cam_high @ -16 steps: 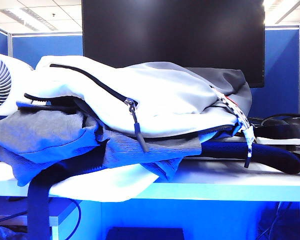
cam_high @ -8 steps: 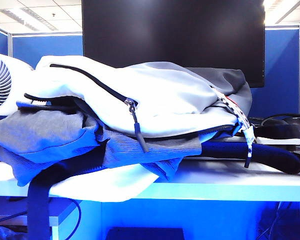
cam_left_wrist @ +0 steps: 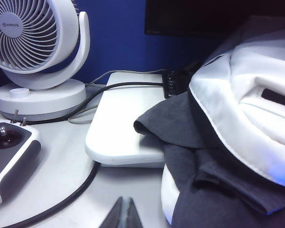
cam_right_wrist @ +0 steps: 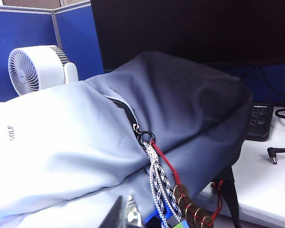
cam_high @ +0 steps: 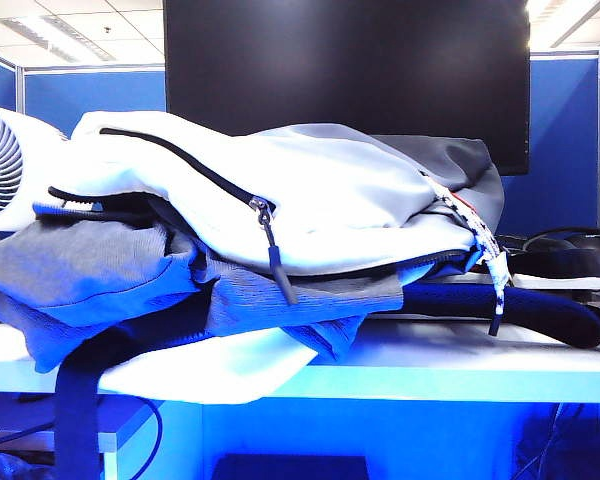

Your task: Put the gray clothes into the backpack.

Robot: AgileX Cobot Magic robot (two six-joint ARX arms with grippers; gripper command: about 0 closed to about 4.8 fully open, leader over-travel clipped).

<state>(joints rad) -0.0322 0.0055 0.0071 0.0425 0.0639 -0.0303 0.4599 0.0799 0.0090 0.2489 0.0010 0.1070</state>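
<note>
Gray clothes [cam_high: 90,270] lie bunched at the left front edge of the worktop [cam_high: 430,370], partly tucked under the flap of the backpack [cam_high: 320,200] and partly spilling out of its open mouth toward the edge. By the look of it the task is well along but not finished: much of the fabric seems to sit inside, while a wide fold hangs outside on the left and another below the dangling zipper pull [cam_high: 277,262]. The backpack lies on its side across the middle of the worktop, its main zipper undone; what else it holds cannot be seen. In the left wrist view the left gripper [cam_left_wrist: 124,214] hangs low just beside the clothes [cam_left_wrist: 180,137] near the fan [cam_left_wrist: 33,42], its fingers pressed together and empty. The right gripper [cam_right_wrist: 125,212] sits close against the backpack [cam_right_wrist: 180,104], near its cord tassel [cam_right_wrist: 157,183], fingers likewise together and holding nothing. What remains is pushing the loose folds inside.
</note>
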